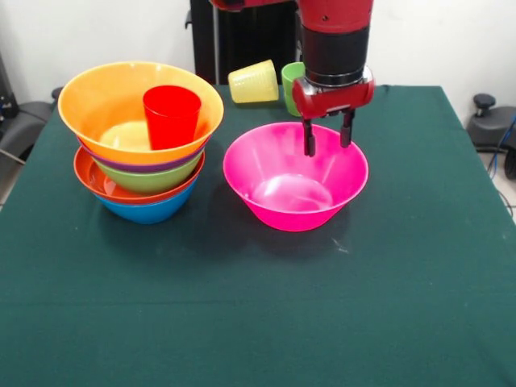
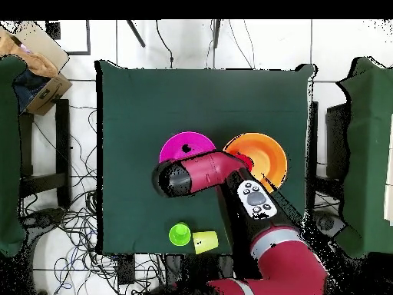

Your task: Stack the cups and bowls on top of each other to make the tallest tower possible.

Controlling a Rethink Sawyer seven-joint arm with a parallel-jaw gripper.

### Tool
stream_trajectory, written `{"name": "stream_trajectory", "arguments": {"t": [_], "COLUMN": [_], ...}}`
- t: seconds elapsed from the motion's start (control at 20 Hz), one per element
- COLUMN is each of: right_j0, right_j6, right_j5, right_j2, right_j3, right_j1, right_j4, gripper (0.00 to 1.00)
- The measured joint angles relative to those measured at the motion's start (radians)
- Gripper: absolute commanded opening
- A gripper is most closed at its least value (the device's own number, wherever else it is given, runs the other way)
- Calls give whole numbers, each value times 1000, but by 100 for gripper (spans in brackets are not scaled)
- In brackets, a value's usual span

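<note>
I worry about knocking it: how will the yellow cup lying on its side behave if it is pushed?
The yellow cup lies on its side beside the green cup, so it would probably roll, curving because it tapers. It looks like thin glossy plastic, so likely light and somewhat slippery on the table.

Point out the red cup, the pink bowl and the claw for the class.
red cup (image 1: 172, 118), front view, on its side wall.
pink bowl (image 1: 274, 211), front view, on its near outer wall.
claw (image 1: 328, 135), front view, midway between its two fingertips.

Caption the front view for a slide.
Open gripper hovers over pink bowl's far rim beside the bowl tower.
</note>
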Motion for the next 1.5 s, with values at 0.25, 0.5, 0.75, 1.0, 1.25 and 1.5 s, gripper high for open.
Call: {"name": "stream_trajectory", "arguments": {"t": [0.25,0.5,0.75,1.0,1.25,1.5], "right_j0": [34,63,92,117,127,141], "right_j6": [0,0,0,0,0,0], "right_j5": [0,25,176,261,282,330], "right_j2": [-20,-34,-37,-38,-38,-38], "right_j3": [-1,-5,-50,-93,-120,-167], "right_j1": [30,52,52,51,52,52], "right_j4": [0,12,80,101,119,145], "gripper": [100,100,100,100,100,100]}}
